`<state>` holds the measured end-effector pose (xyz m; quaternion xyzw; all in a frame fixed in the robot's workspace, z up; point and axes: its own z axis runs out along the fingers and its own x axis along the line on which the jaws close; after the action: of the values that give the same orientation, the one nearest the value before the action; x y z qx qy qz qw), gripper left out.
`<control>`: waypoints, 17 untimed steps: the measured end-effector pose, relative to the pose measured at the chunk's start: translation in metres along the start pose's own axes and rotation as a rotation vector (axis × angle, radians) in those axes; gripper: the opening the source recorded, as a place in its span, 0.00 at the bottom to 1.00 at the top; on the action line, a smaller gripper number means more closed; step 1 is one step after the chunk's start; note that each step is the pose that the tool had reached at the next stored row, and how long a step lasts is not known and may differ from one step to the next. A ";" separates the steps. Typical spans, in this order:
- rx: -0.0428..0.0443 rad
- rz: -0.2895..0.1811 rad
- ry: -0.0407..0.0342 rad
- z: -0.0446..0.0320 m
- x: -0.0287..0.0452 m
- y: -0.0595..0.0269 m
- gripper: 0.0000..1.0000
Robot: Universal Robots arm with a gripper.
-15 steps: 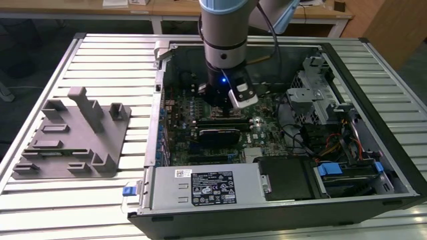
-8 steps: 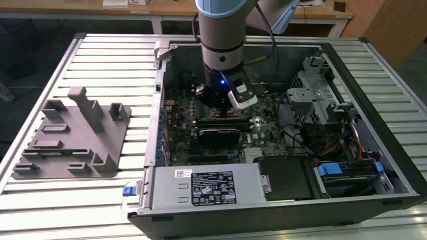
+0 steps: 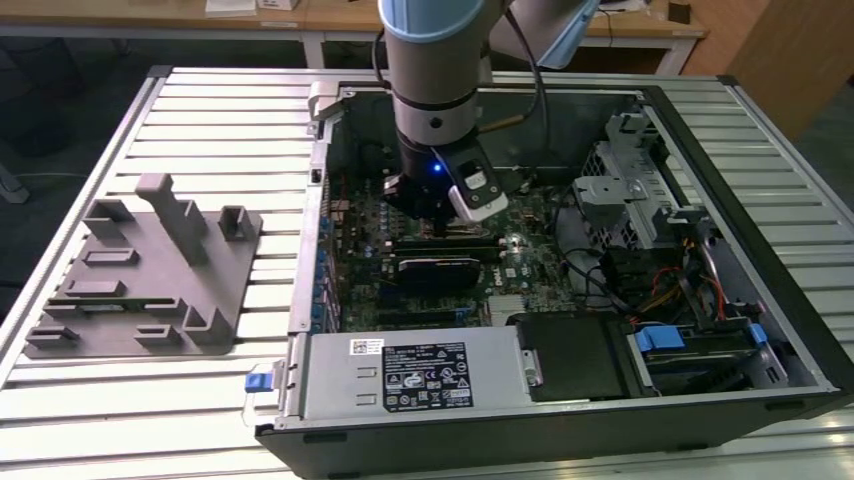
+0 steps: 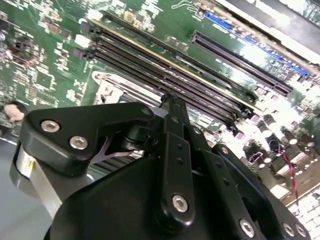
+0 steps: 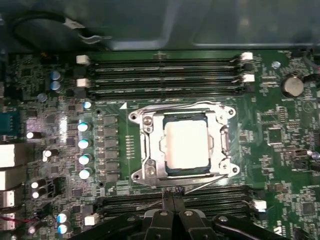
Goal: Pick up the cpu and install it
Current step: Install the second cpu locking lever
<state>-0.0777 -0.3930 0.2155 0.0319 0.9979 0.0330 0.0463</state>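
A slatted metal table (image 3: 200,110) carries one open computer case (image 3: 747,300) and, well apart toward the exterior view's left, one grey fixture (image 3: 147,280); wooden desks (image 3: 160,18) stand behind. One cpu (image 5: 186,145) lies seated in the metal-framed socket (image 5: 142,150) on the green motherboard (image 5: 280,145), between rows of memory slots (image 5: 165,75). The single gripper (image 5: 170,200) hovers above the board just beside the socket, its fingertips (image 5: 176,199) pressed together and holding nothing.

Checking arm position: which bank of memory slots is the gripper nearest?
The memory bank directly at the gripper; the other bank lies beyond the cpu, on the socket's far side.
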 end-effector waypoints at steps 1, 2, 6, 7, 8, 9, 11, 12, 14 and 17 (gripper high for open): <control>-0.0024 -0.003 0.0003 0.0005 0.0018 -0.0005 0.11; -0.0057 -0.005 0.0007 0.0010 0.0033 -0.0011 0.11; -0.0163 -0.010 0.0018 0.0032 0.0067 -0.0056 0.11; -0.0200 -0.011 0.0021 0.0039 0.0070 -0.0069 0.11; -0.0257 -0.010 0.0025 0.0044 0.0071 -0.0080 0.11; -0.0323 -0.010 0.0028 0.0049 0.0071 -0.0088 0.11; -0.0491 -0.009 0.0037 0.0057 0.0075 -0.0102 0.11; -0.0580 -0.008 0.0040 0.0062 0.0081 -0.0109 0.11; -0.0742 -0.007 0.0050 0.0073 0.0096 -0.0123 0.11; -0.0914 -0.006 0.0062 0.0089 0.0129 -0.0149 0.11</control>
<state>-0.0906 -0.4065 0.2045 0.0266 0.9956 0.0785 0.0447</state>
